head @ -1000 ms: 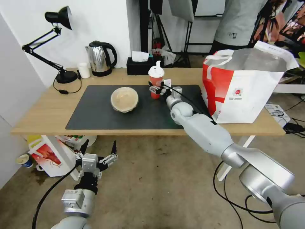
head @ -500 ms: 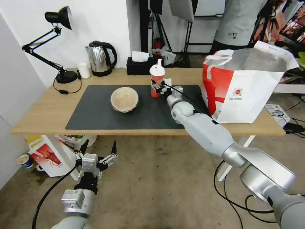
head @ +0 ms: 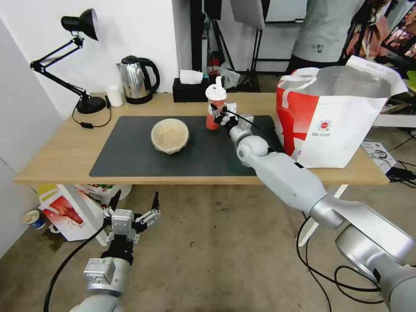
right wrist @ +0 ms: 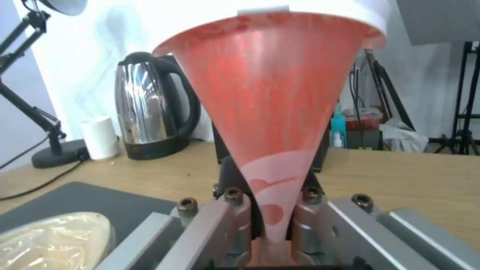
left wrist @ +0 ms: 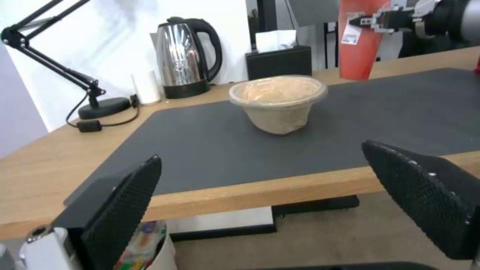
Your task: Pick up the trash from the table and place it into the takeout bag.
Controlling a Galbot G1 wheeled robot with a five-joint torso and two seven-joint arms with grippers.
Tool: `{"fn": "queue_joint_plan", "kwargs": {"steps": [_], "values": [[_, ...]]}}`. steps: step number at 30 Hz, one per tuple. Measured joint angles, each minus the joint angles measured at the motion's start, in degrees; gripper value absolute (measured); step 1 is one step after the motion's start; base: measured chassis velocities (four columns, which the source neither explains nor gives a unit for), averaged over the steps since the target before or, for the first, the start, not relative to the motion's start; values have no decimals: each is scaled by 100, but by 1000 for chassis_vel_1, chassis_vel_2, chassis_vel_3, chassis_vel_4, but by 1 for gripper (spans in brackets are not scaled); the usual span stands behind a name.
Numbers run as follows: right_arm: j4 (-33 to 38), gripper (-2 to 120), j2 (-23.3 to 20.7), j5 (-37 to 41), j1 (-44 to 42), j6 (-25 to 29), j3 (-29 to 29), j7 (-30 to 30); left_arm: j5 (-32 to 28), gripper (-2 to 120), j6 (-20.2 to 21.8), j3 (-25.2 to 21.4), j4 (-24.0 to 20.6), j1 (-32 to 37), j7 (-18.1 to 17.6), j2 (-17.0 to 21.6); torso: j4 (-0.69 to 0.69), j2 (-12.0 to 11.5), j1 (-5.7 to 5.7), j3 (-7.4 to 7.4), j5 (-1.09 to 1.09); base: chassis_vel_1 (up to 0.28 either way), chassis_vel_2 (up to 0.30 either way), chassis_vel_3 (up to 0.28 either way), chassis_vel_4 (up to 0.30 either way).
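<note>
Right gripper (head: 215, 113) clenched low on red drink cup (head: 214, 108), upper centre of head view, upright so nothing spilled. Takeout bag (head: 333, 119) gaped at right. Left gripper (head: 133, 203) spread, idle, lower left.

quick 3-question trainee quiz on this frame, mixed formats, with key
1. True or false: the right gripper is shut on the red drink cup.
2. Multiple choice: where is the left gripper? A) over the beige clear-lidded bowl B) inside the takeout bag C) open, low in front of the table, below its edge.
3. Fill in: the beige clear-lidded bowl sits on the dark grey ____.

Key: 1 true; 2 C; 3 mat.
</note>
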Motion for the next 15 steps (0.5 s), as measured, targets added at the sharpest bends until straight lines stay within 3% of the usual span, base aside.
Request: {"fn": "queue_joint_plan", "kwargs": {"steps": [15], "values": [[581,3,-373,323,186,-125,-103,83,0,100,0,0,0,0,0,0,0,-1,0,0,0,0,0,0,0]]}}
